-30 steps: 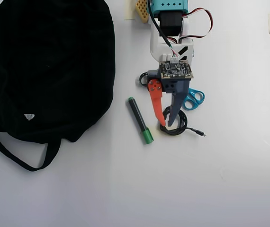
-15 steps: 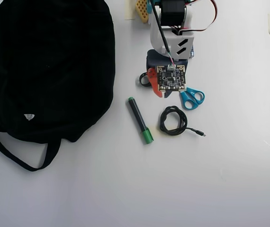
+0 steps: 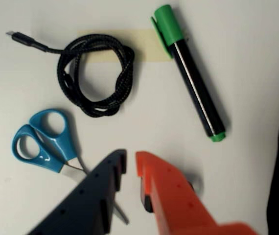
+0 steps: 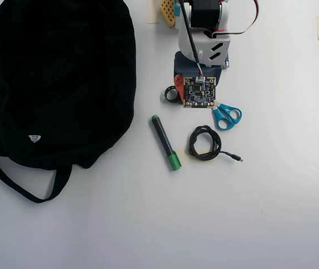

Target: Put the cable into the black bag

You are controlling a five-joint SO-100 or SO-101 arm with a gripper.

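the black bag (image 4: 56, 84) is lying on the white desk (image 4: 271, 213), far left of the cable (image 4: 204, 143). between bag and cable a green-capped marker (image 4: 165, 142) is lying – just left of the cable. the cable is sitting coiled, plug end pointing right. above it the gripper (image 3: 129, 166) is hovering, holding nothing, jaws only narrowly parted, blue scissors (image 4: 225, 116) just above-right of the cable.

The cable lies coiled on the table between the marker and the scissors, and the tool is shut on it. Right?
Not quite. The cable lies coiled between marker and scissors, but the tool holds nothing: the wrist view shows it short of the coil.
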